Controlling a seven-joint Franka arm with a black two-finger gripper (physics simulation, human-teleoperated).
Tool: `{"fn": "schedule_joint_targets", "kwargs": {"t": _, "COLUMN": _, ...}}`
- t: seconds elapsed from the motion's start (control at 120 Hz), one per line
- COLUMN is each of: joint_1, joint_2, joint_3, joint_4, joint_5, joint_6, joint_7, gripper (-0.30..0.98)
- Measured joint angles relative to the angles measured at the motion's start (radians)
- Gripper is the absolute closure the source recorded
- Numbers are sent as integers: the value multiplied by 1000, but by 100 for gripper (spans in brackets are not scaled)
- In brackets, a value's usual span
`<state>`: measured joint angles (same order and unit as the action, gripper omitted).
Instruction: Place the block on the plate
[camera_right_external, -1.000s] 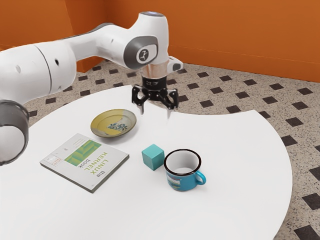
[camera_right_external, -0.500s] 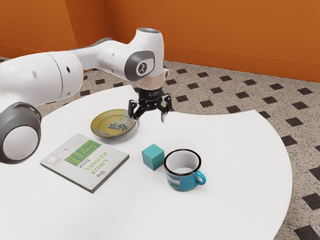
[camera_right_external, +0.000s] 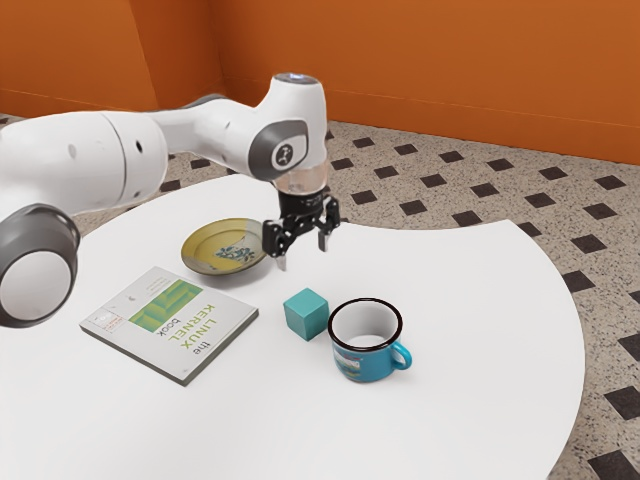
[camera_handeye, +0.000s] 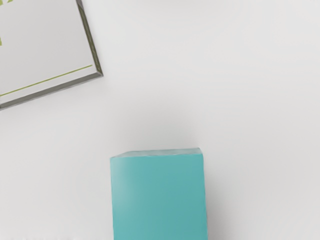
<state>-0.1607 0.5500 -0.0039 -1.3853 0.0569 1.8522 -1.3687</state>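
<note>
My gripper (camera_right_external: 303, 256) hangs over the table with its two fingers spread apart and nothing between them. In the exterior view the teal block (camera_right_external: 306, 315) rests on the white table, lower than the fingertips and clear of them. The same block (camera_handeye: 159, 197) looms large at the wrist view's lower edge, just under the hand. A yellow plate (camera_right_external: 203, 250) with a blue floral pattern lies toward the exterior view's left of the gripper, its inside bare where visible.
A blue enamel mug (camera_right_external: 367, 362) with a dark rim stands close beside the block, toward the exterior view's right. The Linux kernel book (camera_right_external: 203, 343) lies flat on the block's other side; its corner (camera_handeye: 60, 55) appears in the wrist view. The round table's curved edge runs behind.
My hand has come down toward the table and turned, so the fingers now stand at a different angle. Block, plate, book and mug have stayed put.
</note>
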Motion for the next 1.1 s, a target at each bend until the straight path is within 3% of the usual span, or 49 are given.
{"fn": "schedule_joint_targets", "kwargs": {"t": 0.175, "joint_1": -1, "joint_2": -65, "joint_3": 1, "joint_4": -144, "joint_5": 3, "joint_6": 81, "joint_7": -67, "gripper": 0}}
{"fn": "schedule_joint_targets", "kwargs": {"t": 0.65, "joint_1": 0, "joint_2": -57, "joint_3": -4, "joint_4": -228, "joint_5": 1, "joint_6": 249, "joint_7": -176, "gripper": 0}}
{"fn": "schedule_joint_targets", "kwargs": {"t": 1.1, "joint_1": -1, "joint_2": -40, "joint_3": -19, "joint_4": -266, "joint_5": -1, "joint_6": 292, "joint_7": -215, "gripper": 0}}
